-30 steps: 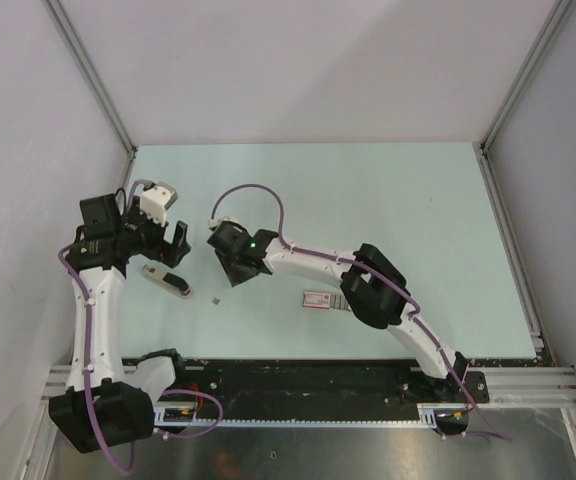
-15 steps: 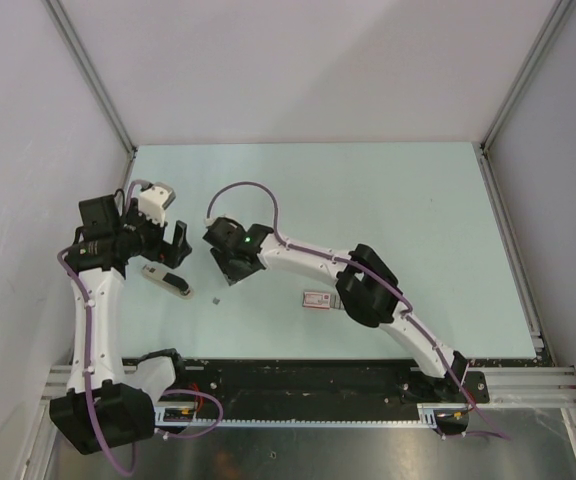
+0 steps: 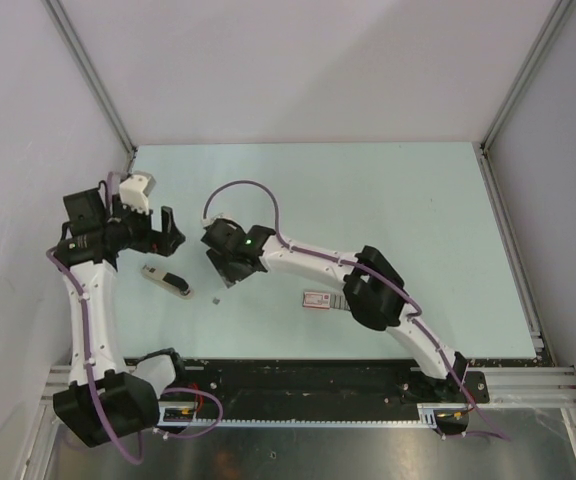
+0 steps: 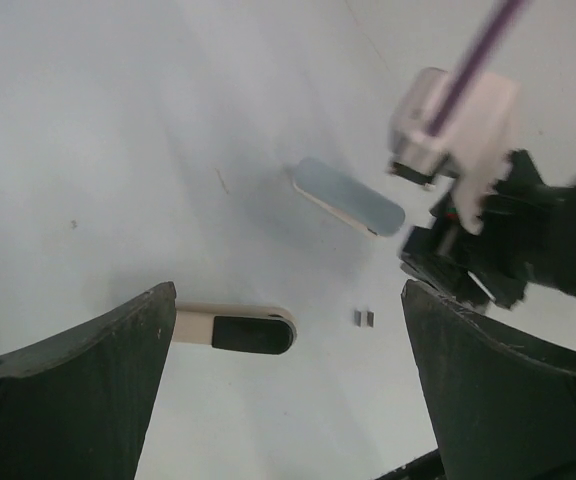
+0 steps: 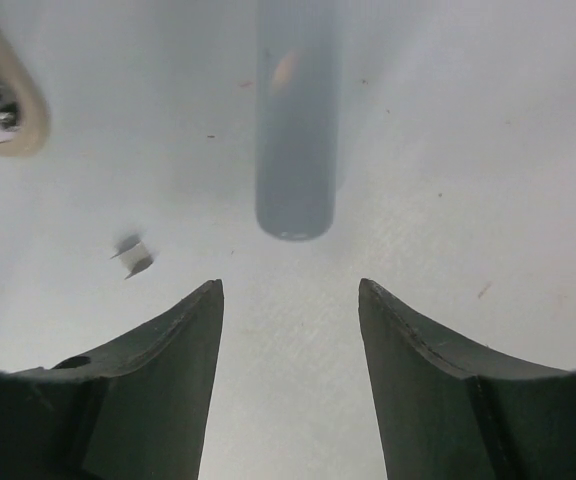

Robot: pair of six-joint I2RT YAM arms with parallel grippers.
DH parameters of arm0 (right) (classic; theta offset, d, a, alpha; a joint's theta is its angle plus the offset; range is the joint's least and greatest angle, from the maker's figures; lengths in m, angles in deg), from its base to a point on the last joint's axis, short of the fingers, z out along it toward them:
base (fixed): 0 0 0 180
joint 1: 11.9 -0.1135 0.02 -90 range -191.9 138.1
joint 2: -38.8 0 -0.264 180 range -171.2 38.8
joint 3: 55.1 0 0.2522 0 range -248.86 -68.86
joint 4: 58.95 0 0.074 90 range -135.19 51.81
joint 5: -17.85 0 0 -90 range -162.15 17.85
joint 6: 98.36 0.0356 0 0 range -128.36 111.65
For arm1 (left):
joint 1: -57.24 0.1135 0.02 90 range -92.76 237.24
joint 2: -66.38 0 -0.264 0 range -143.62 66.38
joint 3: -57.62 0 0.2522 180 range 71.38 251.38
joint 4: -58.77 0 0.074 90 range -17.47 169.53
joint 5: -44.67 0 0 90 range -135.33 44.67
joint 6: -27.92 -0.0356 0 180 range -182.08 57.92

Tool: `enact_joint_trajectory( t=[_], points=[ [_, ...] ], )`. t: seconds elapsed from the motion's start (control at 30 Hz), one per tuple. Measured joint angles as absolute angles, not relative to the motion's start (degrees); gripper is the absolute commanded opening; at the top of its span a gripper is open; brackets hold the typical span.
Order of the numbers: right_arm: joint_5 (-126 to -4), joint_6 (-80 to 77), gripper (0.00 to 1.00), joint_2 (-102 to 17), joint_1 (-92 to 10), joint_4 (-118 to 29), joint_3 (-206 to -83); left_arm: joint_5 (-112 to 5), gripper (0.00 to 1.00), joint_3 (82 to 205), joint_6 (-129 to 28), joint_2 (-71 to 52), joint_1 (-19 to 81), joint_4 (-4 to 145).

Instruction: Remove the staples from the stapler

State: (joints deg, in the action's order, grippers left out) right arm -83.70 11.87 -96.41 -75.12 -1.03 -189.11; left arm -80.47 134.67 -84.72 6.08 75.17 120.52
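stapler [image 3: 166, 281] — axis diagonal, black end near-right | left hand [image 4: 288, 290] spread | right hand [image 5: 288, 285] spread

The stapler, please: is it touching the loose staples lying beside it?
Apart: the left wrist view shows bare table between the stapler and the staples.

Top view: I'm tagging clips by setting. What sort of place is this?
Probably a lab robot test cell: a pale table walled by plain white panels on metal rails, left arm and right arm bolted at its edge.
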Motion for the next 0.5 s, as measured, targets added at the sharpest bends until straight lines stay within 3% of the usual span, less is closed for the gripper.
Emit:
enact_joint_trajectory(
  t=[0.27,0.5],
  points=[
    [-79.0,4.6,0.66,-84.8,-77.1,-11.2,-183.1,-80.5,1.0,138.6,-81.1,5.8,80.7,119.8],
    [-69.1,-3.5,0.72,-87.6,-81.5,-19.6,-185.1,-79.8,0.99,138.6,-81.3,7.6,81.4,119.5]
  ],
)
